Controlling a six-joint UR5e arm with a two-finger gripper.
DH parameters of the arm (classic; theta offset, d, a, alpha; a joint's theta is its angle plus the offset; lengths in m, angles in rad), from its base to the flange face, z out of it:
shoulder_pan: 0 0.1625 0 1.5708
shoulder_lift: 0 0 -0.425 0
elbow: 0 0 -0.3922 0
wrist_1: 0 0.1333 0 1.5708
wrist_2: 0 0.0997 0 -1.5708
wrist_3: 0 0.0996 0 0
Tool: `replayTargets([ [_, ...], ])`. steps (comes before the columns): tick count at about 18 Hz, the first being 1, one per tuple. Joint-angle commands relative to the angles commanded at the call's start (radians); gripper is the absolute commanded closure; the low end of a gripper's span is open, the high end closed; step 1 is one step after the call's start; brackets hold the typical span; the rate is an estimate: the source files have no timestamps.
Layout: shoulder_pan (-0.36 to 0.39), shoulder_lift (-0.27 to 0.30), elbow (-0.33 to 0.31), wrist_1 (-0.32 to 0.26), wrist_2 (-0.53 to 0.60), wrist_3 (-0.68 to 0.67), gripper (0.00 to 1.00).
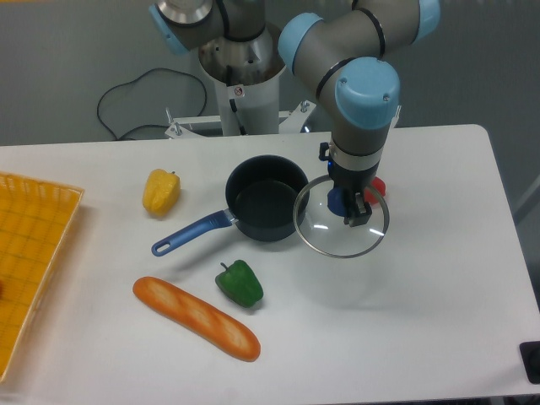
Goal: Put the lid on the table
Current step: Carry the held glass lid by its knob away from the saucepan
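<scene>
Lid [329,232] held by knob in claw [351,207], level, just right of dark blue saucepan [263,200], left rim overlapping pot edge. No contact with worktop [422,321]. Yellow pepper [161,191] left of pot; green pepper [240,283] and bread loaf [196,317] nearer; orange mesh tray [34,253] at far left.

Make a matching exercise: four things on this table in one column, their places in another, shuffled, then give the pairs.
1. lid
2. yellow pepper
3. bread loaf
4. mesh tray

A. at the table's left edge
B. in front of the green pepper
C. held by the gripper, right of the saucepan
D. left of the saucepan

Pairs: 1-C, 2-D, 3-B, 4-A
</scene>
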Motion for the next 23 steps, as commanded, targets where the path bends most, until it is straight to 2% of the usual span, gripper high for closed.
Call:
replayTargets([
  [1,0.001,0.0,-0.018,-0.001,-0.006,0.0,0.42],
  [9,0.009,0.003,-0.014,0.006,-0.009,-0.021,0.41],
  [15,0.021,-0.008,-0.011,0.034,-0.009,-0.021,0.41],
  [19,0.021,-0.034,-0.008,0.074,-0.008,-0.037,0.41],
  [23,0.021,-0.055,0.005,0.08,0.0,-0.051,0.41],
])
